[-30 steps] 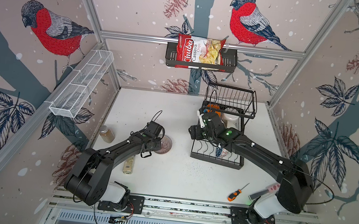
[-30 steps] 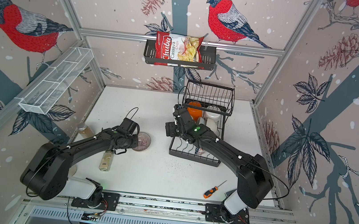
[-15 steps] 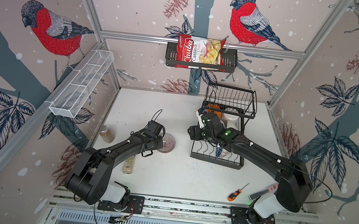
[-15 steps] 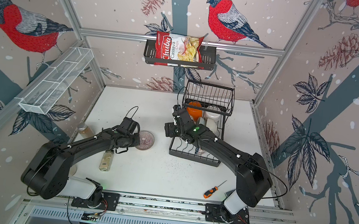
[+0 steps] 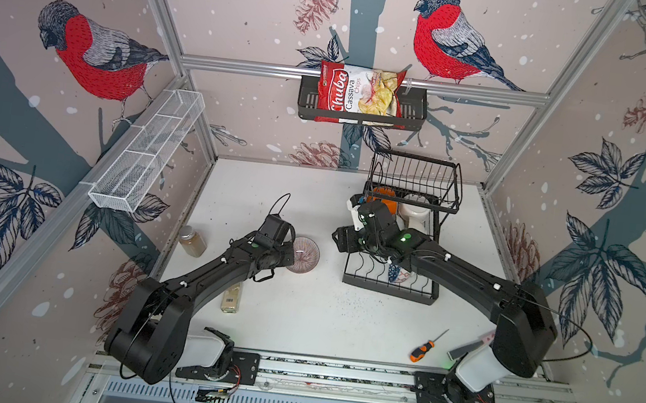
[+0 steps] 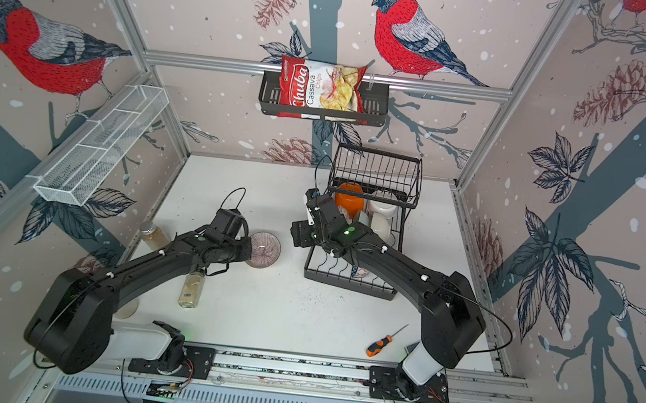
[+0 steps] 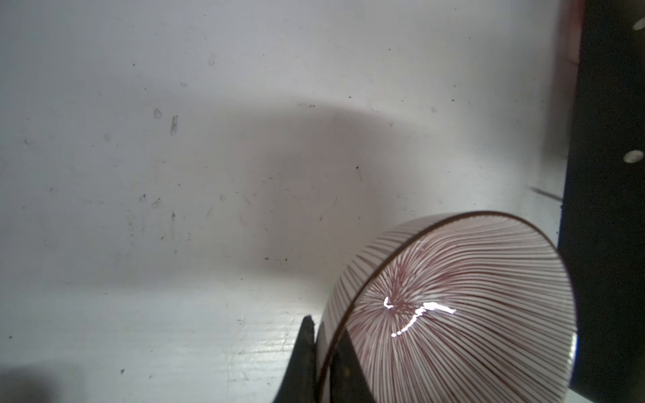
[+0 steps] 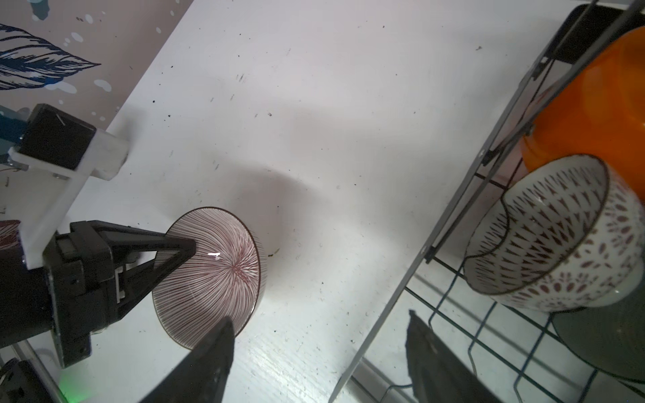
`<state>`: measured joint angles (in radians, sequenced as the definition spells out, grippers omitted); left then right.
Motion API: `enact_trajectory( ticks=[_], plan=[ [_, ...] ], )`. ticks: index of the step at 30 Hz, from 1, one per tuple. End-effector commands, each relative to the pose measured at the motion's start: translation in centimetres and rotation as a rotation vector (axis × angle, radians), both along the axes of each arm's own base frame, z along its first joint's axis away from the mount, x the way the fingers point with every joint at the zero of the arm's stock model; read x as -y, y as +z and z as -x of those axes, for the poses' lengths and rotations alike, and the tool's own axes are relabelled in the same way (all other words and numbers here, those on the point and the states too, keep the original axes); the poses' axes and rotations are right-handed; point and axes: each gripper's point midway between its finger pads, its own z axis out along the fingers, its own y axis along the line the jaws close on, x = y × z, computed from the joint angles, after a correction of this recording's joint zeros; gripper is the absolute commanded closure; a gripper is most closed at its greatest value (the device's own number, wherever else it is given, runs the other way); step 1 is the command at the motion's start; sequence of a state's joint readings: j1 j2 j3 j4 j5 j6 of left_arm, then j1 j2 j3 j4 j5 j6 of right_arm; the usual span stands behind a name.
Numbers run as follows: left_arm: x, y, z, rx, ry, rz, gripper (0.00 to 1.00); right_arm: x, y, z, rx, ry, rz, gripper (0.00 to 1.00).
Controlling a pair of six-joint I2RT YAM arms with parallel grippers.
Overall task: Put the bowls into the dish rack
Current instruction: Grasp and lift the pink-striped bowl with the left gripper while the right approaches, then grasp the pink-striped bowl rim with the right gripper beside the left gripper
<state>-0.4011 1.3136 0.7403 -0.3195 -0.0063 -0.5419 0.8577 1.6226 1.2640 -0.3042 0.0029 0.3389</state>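
Note:
A bowl with fine red-brown radial stripes hangs tilted above the white table, left of the dish rack. My left gripper is shut on its rim, one finger inside and one outside. The black two-tier dish rack holds an orange bowl, a white bowl, a bowl with red-brown dashes and a pale green one. My right gripper hangs open at the rack's left edge, holding nothing.
A brown jar and a lying bottle sit by the left arm. An orange-handled screwdriver lies near the right arm's base. A black shelf basket with a chips bag and a white mesh tray hang on the walls.
My left gripper has closed on the striped bowl's rim. The right gripper has drifted slightly left, away from the rack.

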Motion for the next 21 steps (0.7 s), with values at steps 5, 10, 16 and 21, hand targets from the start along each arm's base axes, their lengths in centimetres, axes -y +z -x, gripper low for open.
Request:
enact_trajectory(
  ticks=[5,10,16,21],
  plan=[
    [3.0,3.4,-1.3,0.105,-0.062,0.057,1.0,-2.0,0.0,1.4,-0.006,0.05,0.005,0.26],
    [4.9,5.3,-1.6,0.145,-0.103,0.078,1.0,-1.9,-0.8,1.6,-0.007,0.022,0.028,0.35],
    [6.5,6.9,-1.9,0.178,-0.134,0.11,1.0,-0.8,-1.6,1.0,0.0,-0.046,0.076,0.45],
    [7.3,7.8,-1.8,0.199,-0.15,0.122,1.0,0.2,-2.0,0.3,0.02,-0.107,0.124,0.6]
  ],
)
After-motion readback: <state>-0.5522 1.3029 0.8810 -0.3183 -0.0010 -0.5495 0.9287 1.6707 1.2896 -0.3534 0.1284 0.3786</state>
